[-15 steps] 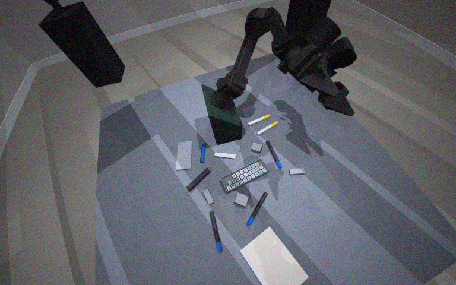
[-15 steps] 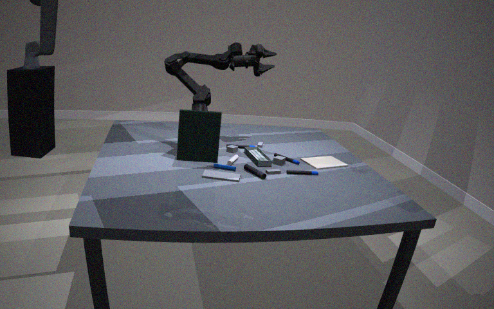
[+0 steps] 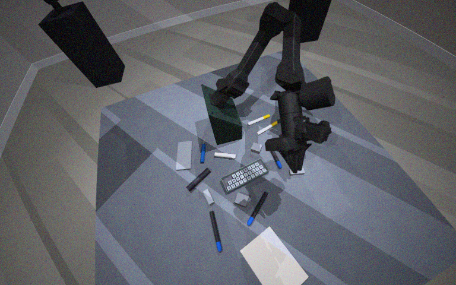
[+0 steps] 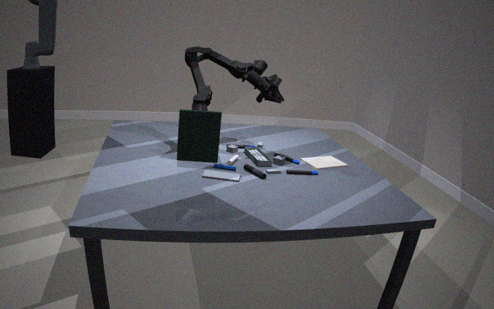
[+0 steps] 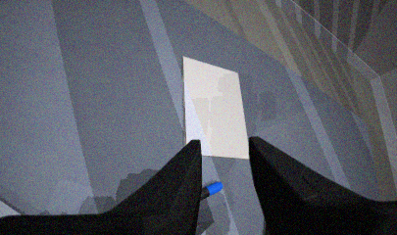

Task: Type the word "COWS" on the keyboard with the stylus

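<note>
The small keyboard (image 3: 244, 175) (image 4: 257, 156) lies flat in the middle of the desk, with rows of pale keys; single letters are too small to read. A blue pen-like stick (image 3: 202, 154) (image 4: 224, 167) with a thin tip, which looks like the stylus, lies on the desk to the left of the keyboard in the top view. My gripper (image 3: 296, 170) (image 4: 282, 101) (image 5: 224, 147) hangs high above the desk and points obliquely down. Its fingers stand partly open, with nothing between them. The keyboard and the blue stick are not visible in the wrist view.
Dark pens with blue ends (image 3: 257, 208) (image 5: 214, 188), a thick black marker (image 3: 198, 180), a white stick (image 3: 224, 155) and small grey blocks (image 3: 241, 199) lie around the keyboard. A pale sheet (image 3: 274, 257) (image 4: 324, 161) (image 5: 215, 113) lies farther out. My dark base box (image 4: 199, 136) stands nearby.
</note>
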`<state>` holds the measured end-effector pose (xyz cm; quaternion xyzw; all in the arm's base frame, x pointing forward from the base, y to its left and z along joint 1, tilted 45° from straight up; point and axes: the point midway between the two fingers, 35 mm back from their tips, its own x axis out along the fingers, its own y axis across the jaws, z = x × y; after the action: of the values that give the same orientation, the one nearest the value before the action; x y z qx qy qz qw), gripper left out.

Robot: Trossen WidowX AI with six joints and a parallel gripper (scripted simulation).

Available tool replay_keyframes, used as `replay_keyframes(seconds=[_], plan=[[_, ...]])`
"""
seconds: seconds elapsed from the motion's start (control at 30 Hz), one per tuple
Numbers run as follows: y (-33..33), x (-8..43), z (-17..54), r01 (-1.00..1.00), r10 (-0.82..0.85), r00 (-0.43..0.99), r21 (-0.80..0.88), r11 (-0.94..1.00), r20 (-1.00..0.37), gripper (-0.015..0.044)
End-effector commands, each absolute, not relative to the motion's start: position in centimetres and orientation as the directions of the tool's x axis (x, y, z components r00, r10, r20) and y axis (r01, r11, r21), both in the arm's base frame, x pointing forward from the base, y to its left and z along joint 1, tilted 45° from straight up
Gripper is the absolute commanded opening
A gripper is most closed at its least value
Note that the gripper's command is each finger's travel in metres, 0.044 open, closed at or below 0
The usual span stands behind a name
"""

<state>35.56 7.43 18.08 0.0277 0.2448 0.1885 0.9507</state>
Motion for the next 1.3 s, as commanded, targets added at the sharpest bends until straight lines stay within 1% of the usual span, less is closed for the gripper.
replay_keyframes(seconds=[0.0,0.03,0.2,0.33,0.4,0.8,1.0,1.27], plan=[[10.0,34.8,13.2,-0.408,0.477,0.656,0.258,0.876,-0.584,0.002],[10.7,34.3,11.7,-0.419,0.506,0.602,0.296,0.859,-0.617,0.0],[14.1,30.9,5.2,-0.408,0.626,0.298,0.497,0.766,-0.72,0.0],[16.2,27.2,1.0,-0.316,0.691,0.044,0.646,0.695,-0.722,0.0],[16.8,25.9,0.0,-0.274,0.706,-0.031,0.685,0.675,-0.708,0.0],[16.7,25.9,-0.3,-0.268,0.707,-0.04,0.689,0.673,-0.706,0.0],[12.7,27.5,-4.3,-0.269,0.705,-0.04,0.688,0.674,-0.708,0.0],[12.6,27.5,-4.5,-0.269,0.706,-0.04,0.688,0.674,-0.707,0.0]])
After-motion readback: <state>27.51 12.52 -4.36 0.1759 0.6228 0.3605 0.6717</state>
